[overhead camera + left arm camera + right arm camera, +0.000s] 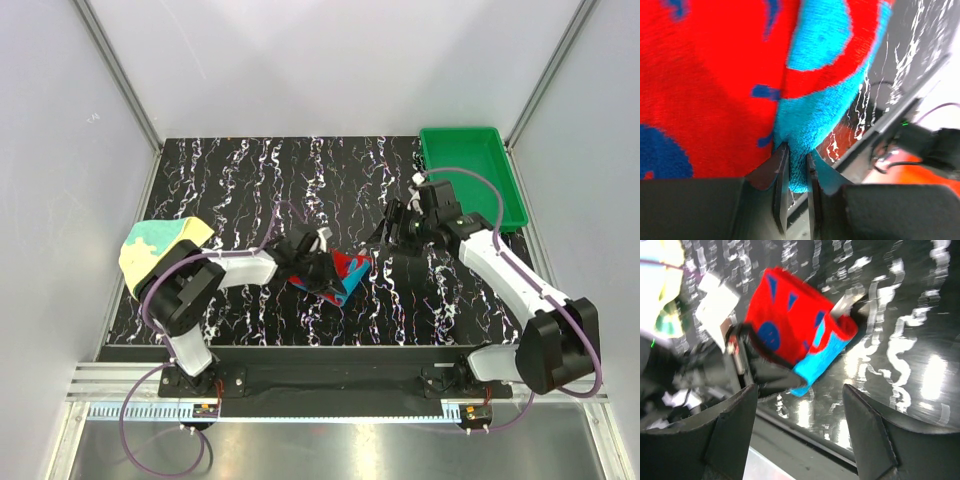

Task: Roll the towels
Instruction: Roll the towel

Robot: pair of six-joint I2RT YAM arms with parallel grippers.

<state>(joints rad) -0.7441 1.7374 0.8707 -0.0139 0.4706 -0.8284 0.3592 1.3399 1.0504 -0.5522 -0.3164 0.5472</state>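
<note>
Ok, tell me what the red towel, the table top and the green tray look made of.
Red towel: soft terry-like cloth, matte; fuzzy pile shows up close.
Table top: hard sheet, black with white marble-like streaks, glossy; it mirrors light.
Green tray: probably moulded plastic, smooth with a slight sheen, one even colour.

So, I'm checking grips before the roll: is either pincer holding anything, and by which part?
The left pincer pinches the red towel by its blue edge fold; the right pincer holds nothing.
</note>
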